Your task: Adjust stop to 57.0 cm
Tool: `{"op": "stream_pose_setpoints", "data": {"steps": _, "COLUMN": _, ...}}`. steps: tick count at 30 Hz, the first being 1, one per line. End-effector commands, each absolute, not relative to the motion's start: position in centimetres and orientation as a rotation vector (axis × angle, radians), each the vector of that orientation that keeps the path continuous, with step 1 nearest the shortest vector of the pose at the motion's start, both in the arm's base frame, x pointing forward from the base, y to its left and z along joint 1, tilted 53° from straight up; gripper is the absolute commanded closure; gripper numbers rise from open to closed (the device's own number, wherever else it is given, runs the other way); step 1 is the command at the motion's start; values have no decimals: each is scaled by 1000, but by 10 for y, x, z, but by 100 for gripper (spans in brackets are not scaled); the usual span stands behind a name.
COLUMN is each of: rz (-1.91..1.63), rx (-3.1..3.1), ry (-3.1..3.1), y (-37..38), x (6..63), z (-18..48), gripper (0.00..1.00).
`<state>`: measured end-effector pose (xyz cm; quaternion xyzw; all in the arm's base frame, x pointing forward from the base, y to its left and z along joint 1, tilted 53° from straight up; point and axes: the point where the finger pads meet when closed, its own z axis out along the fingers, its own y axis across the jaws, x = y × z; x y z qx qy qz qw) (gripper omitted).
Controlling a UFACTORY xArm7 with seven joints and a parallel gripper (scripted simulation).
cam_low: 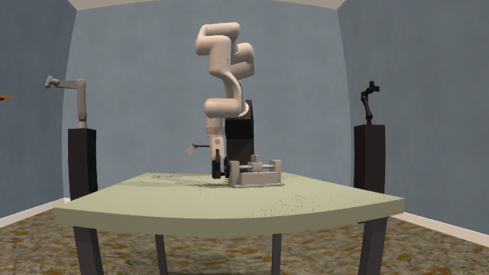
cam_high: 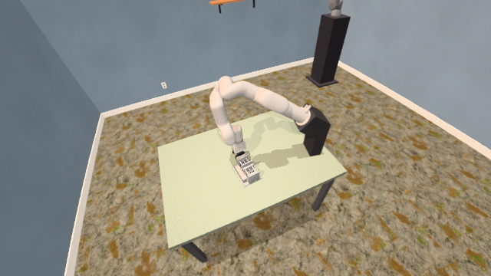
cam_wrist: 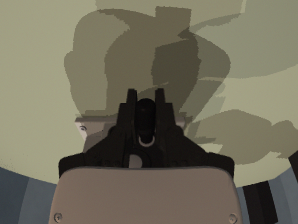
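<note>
A small grey slide fixture (cam_low: 257, 175) stands near the middle of the pale green table; it also shows in the top view (cam_high: 248, 172). A screw runs along its top through a grey stop block (cam_low: 255, 163). A dark handwheel (cam_low: 226, 168) sits on its left end. My gripper (cam_low: 216, 169) hangs straight down at that end and is shut on the handwheel's dark handle. In the wrist view the two dark fingers close on the round dark handle (cam_wrist: 145, 137), which hides most of the wheel. No scale reading is legible.
My black base pedestal (cam_low: 239, 135) stands at the table's far edge behind the fixture. Two black pillars with small arms (cam_low: 82, 162) (cam_low: 369, 154) stand on the floor left and right of the table.
</note>
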<state>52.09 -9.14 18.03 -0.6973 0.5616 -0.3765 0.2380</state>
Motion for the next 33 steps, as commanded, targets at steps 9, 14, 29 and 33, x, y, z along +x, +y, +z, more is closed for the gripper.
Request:
{"op": "stream_pose_setpoints", "data": {"steps": 9, "rz": -1037, "rx": -1908, "ry": 1535, "y": -94, "x": 505, "z": 177, "gripper": 94}}
{"op": "stream_pose_setpoints", "data": {"steps": 14, "rz": -1036, "rx": -1908, "ry": 1535, "y": -94, "x": 498, "z": 179, "gripper": 94}}
{"op": "stream_pose_setpoints", "data": {"steps": 29, "rz": -1036, "rx": -1908, "ry": 1535, "y": -91, "x": 480, "z": 197, "gripper": 94}}
{"op": "stream_pose_setpoints", "data": {"steps": 33, "rz": -1036, "rx": -1908, "ry": 1535, "y": -89, "x": 478, "z": 205, "gripper": 94}}
